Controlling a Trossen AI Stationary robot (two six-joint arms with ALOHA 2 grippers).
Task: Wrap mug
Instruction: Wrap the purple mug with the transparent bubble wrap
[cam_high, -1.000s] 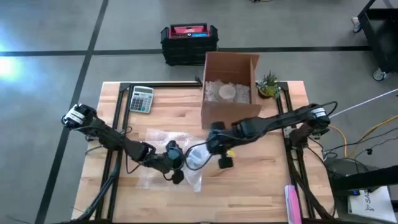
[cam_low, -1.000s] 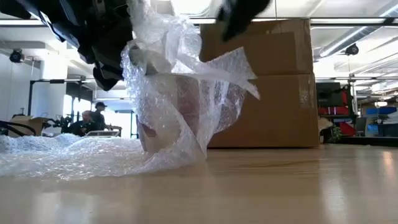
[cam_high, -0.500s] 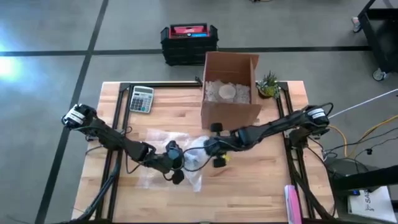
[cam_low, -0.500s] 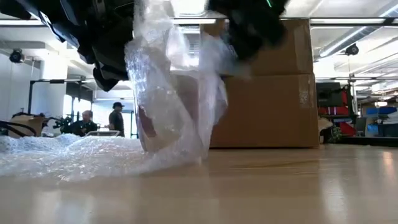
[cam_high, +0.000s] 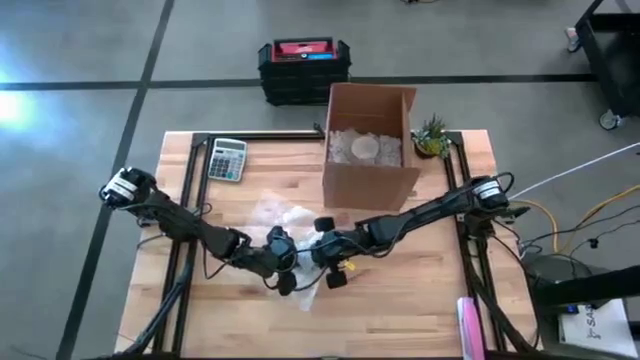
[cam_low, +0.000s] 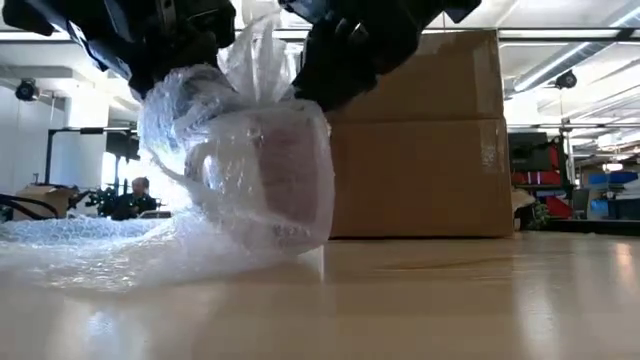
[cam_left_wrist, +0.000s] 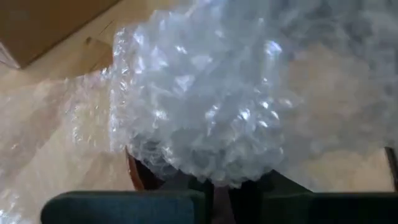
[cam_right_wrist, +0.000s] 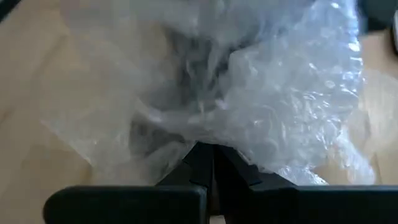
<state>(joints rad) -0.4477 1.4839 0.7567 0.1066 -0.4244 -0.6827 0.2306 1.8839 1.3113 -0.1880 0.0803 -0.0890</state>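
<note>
Wooden table (cam_high: 420, 290) — calculator (cam_high: 228, 159), cardboard box (cam_high: 369, 150), bubble wrap (cam_high: 275, 220), plant (cam_high: 432, 136).

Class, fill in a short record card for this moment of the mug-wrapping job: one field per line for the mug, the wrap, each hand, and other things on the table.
mug: tilted on the table, covered in wrap
bubble wrap: bunched over the mug, rest trailing flat on the table
left hand: at the mug's left side, shut on wrap
right hand: at the mug's right side, shut on wrap
cardboard box: open, behind the mug
calculator: back left of table
</note>
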